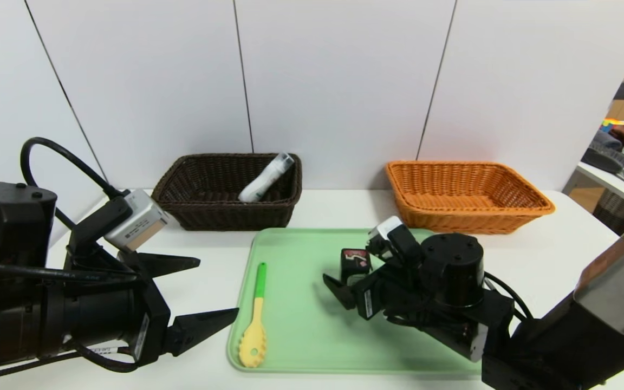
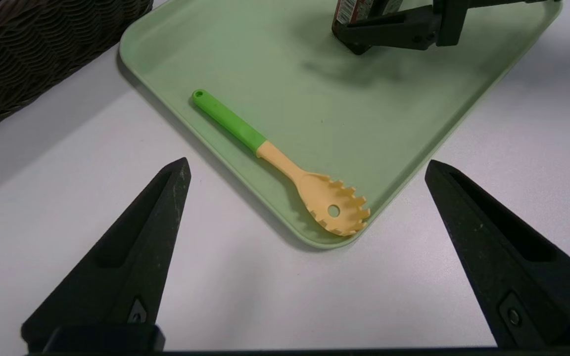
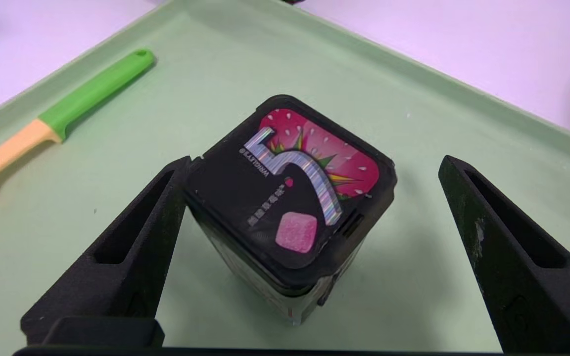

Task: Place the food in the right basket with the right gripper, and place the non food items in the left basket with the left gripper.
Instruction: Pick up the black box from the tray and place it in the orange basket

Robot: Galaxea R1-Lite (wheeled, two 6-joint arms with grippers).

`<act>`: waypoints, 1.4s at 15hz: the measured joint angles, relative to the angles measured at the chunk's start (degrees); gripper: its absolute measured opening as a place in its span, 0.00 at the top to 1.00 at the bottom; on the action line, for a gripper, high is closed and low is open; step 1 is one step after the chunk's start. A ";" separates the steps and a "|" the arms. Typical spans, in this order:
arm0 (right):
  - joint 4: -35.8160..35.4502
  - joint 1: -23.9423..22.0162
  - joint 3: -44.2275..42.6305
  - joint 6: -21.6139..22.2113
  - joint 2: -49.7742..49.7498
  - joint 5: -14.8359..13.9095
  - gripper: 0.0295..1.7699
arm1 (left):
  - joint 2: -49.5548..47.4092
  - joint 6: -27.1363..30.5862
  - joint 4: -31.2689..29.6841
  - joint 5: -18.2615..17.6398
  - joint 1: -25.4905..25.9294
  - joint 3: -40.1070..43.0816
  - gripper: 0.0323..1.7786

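The dark basket (image 1: 236, 214) holds the bottle (image 1: 267, 177); our right gripper's (image 3: 314, 163) jaws spread around the carton (image 3: 285, 193), whose lettered lid our right wrist view reveals; left gripper's (image 2: 307, 165) jaws spread.

Two rectangular woven baskets, one dark brown (image 1: 236, 214), one orange (image 1: 469, 219); one translucent whitish bottle (image 1: 267, 177); one yellow-and-green slotted spoon (image 1: 257, 325); one black carton (image 3: 290, 188); one pale green rectangular tray (image 1: 312, 346).
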 joint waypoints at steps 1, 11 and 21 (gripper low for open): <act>-0.06 0.04 0.06 0.26 0.44 -0.05 0.03 | 0.11 0.02 -0.02 0.00 0.00 0.00 0.05; -0.52 0.33 0.44 0.40 1.26 -0.27 0.03 | 0.49 0.02 -0.10 -0.06 0.00 -0.33 0.05; -0.50 0.39 0.80 0.43 1.06 -0.29 0.58 | 0.46 0.00 -0.11 -0.94 0.00 -0.44 0.05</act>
